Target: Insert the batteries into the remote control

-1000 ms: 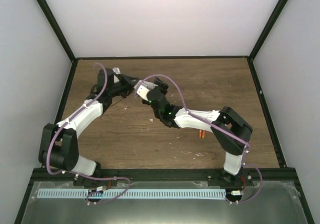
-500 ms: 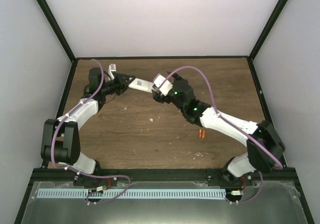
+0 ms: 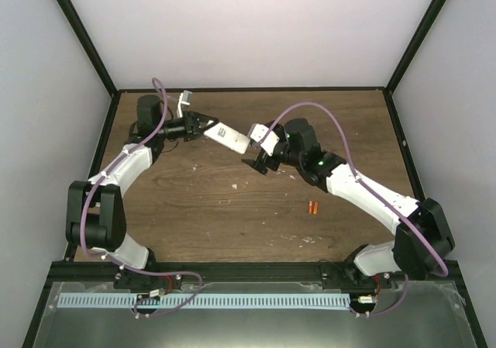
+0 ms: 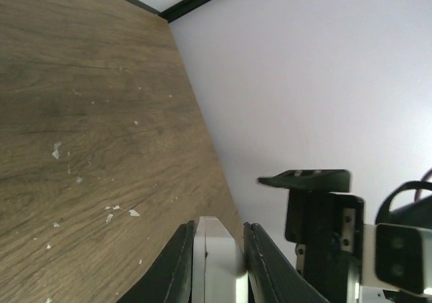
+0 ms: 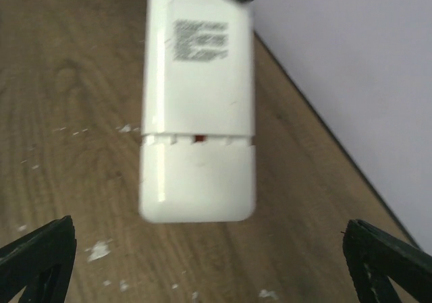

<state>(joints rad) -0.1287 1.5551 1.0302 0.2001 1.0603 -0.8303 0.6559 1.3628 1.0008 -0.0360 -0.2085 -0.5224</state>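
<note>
My left gripper (image 3: 206, 125) is shut on one end of the white remote control (image 3: 229, 136) and holds it above the table near the back left. In the left wrist view the remote (image 4: 217, 266) is clamped edge-on between the gripper's (image 4: 219, 227) two dark fingers. My right gripper (image 3: 258, 149) is wide open, just off the remote's free end and not touching it. In the right wrist view the remote's back (image 5: 197, 107) shows a printed label and a seam with a red spot, and that gripper (image 5: 212, 266) is empty. Two orange batteries (image 3: 313, 207) lie side by side on the table.
The wooden table (image 3: 232, 216) is boxed in by white walls with black frame rails. Pale flecks mark the wood (image 5: 98, 250). The right gripper's black body (image 4: 324, 229) shows in the left wrist view close to the remote.
My right gripper has opened a little wider and drawn back to the right. My left gripper has lifted and turned the remote slightly and still holds it.
</note>
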